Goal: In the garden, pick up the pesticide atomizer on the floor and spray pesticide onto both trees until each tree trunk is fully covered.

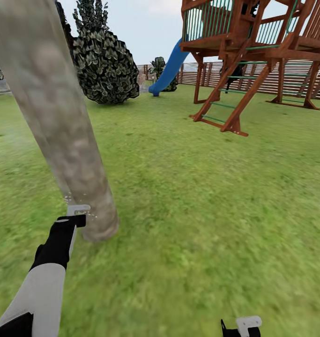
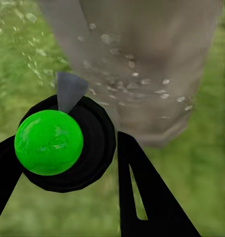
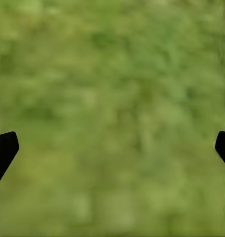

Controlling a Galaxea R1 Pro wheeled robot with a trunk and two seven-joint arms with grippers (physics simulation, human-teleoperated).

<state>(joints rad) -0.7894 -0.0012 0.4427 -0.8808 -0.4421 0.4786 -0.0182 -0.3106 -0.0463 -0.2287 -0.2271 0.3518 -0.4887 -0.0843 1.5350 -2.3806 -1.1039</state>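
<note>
The thick tree trunk rises just ahead of the left gripper, blocking passage straight forward on that side. To its right the grass lies open as far as the wooden play frame and dark bush, both well apart. Under the right gripper, jaws spread wide, is bare lawn.

Head camera looks forward and down across the lawn; left wrist camera faces the tree trunk close up, shared with head view; right wrist camera faces grass.
</note>
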